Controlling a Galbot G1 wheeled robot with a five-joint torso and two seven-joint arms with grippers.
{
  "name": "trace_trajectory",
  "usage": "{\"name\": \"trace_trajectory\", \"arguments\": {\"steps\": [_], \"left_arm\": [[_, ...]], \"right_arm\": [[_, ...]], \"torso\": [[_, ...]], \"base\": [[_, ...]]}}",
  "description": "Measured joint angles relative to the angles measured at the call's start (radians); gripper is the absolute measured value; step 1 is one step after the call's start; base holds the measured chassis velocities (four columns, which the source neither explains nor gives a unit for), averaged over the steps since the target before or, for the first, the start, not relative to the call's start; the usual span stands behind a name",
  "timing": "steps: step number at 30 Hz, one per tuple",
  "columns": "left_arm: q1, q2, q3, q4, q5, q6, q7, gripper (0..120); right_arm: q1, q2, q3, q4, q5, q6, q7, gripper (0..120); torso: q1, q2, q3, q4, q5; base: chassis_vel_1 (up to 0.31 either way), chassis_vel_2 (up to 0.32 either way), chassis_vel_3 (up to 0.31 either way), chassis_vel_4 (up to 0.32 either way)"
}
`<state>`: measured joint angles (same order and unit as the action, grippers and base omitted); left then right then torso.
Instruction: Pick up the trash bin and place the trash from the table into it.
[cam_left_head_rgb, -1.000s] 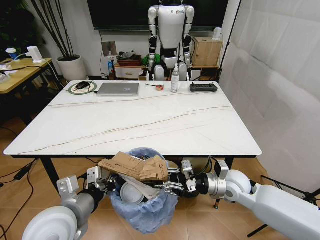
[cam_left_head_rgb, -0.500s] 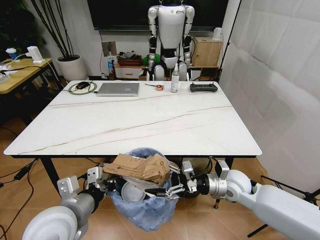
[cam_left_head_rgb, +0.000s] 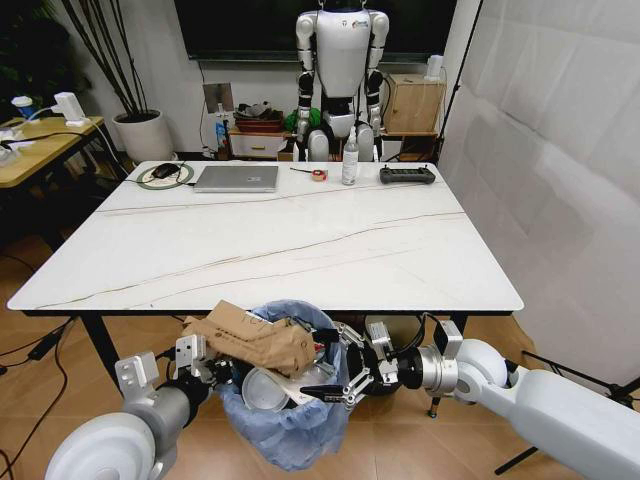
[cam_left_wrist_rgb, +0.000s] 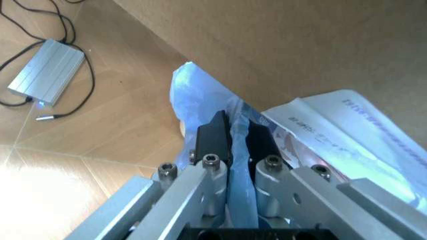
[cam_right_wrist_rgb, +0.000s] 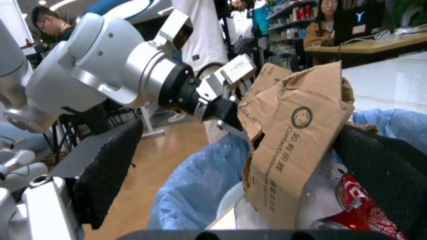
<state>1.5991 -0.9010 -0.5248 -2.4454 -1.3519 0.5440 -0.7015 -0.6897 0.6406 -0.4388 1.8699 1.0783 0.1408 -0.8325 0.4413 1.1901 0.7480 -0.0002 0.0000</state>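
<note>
Bin status: small round trash bin lined with crinkly translucent light-blue plastic bag (cam_left_head_rgb: 285, 420) sits low centre of the head view, held off the floor just below the near edge of the white marble-look worktop (cam_left_head_rgb: 270, 250), so litter can go straight off the edge into it.

Left gripper (cam_left_head_rgb: 205, 358), lower left of head view, is at the bin's rim. In the left wrist view its black fingers (cam_left_wrist_rgb: 212, 140) are pinched nearly together on a fold of the blue liner. That pinch carries the bin, I judge.

Right gripper (cam_left_head_rgb: 345, 368), lower centre-right, is at the opposite rim, fingers spread wide, gripping nothing. The crumpled brown paper bag with printed lettering (cam_left_head_rgb: 250, 340) lies across the bin mouth, propped on the contents, not sunk in. In the right wrist view it leans over a red drink can (cam_right_wrist_rgb: 357, 200) and white litter.

Near part of the worktop has no litter on it. Grey laptop (cam_left_head_rgb: 237, 178) and black controller (cam_left_head_rgb: 407, 175) sit at the far edge, not trash.

My read: collection looks close to done.
</note>
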Motion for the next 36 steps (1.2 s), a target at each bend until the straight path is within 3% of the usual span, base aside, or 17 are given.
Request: {"name": "trace_trajectory", "arguments": {"steps": [36], "left_arm": [[0.051, 0.03, -0.031, -0.015, 0.005, 0.014, -0.02, 0]], "right_arm": [[-0.003, 0.025, 0.027, -0.01, 0.009, 0.014, -0.029, 100]], "torso": [[0.0, 0.0, 0.0, 0.0, -0.0001]], "base": [[0.0, 0.0, 0.0, 0.0]]}}
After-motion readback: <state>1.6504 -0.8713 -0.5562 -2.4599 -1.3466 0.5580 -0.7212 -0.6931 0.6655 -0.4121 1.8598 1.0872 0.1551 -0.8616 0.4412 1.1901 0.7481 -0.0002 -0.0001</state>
